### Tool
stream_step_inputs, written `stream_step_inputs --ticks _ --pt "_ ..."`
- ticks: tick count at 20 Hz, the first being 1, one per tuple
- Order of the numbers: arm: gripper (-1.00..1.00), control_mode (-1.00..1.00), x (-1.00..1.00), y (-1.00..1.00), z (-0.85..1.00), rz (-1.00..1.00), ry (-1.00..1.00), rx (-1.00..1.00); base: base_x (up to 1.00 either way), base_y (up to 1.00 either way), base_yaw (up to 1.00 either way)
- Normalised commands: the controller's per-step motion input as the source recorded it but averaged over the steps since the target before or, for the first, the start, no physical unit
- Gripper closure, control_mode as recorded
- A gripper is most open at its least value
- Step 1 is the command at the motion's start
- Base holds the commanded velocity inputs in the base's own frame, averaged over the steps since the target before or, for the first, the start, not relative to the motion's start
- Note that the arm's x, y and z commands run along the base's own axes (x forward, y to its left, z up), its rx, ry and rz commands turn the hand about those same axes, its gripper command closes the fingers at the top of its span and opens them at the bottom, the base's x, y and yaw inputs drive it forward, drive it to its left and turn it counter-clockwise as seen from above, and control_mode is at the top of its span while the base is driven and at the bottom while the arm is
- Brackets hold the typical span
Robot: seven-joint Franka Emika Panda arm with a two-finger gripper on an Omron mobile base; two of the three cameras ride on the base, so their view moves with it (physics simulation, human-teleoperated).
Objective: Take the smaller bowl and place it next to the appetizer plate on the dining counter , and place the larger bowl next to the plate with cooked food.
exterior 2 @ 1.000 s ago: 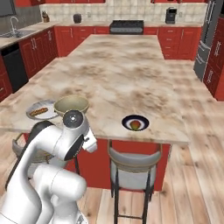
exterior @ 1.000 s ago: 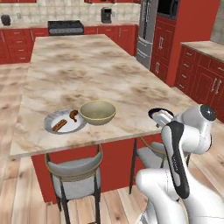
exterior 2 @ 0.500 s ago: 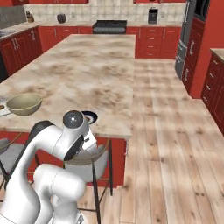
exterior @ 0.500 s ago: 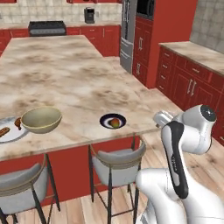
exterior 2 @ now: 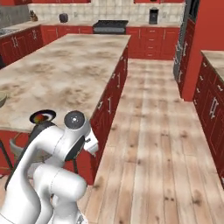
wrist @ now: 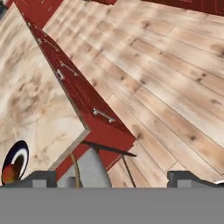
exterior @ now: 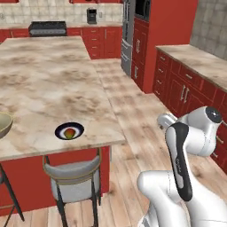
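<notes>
Gripper (wrist: 112,177) reads spread on my hand cam: two dark fingertips (wrist: 37,177) wide apart at the bottom edge, nothing between them. It's looking down past the counter's corner at the plank floor (wrist: 175,78).

Appetizer plate (exterior: 69,131) sits on the dining counter (exterior: 48,84) near the front edge, toward the corner closest to the arm. Right base cam has it too, (exterior 2: 42,117), just behind the arm's upper link. Hand cam catches it partly cut off at lower left (wrist: 14,162), dark rim, white ring, red-orange food.

Larger bowl (exterior: 3,124) is cropped at the left edge of my left base cam, on the counter, well apart from the plate. A sliver of its rim also shows at the left edge of the right base cam (exterior 2: 2,98).

Grey stool (exterior: 74,177) is tucked under the counter edge below the plate. Stove (exterior: 47,28) is on the far wall counter.
</notes>
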Motion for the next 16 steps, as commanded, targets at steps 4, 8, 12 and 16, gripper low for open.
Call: stream_step_inputs --ticks 4,8,12,16 --pt "-1.00 1.00 0.00 0.00 0.00 0.00 0.00 0.00 0.92 -0.75 0.44" --pt "-1.00 1.00 0.00 0.00 0.00 0.00 0.00 0.00 0.76 -0.89 0.33" --pt "-1.00 1.00 0.00 0.00 0.00 0.00 0.00 0.00 0.64 -1.00 0.24" --pt "-1.00 1.00 0.00 0.00 0.00 0.00 0.00 0.00 0.95 -1.00 0.25"
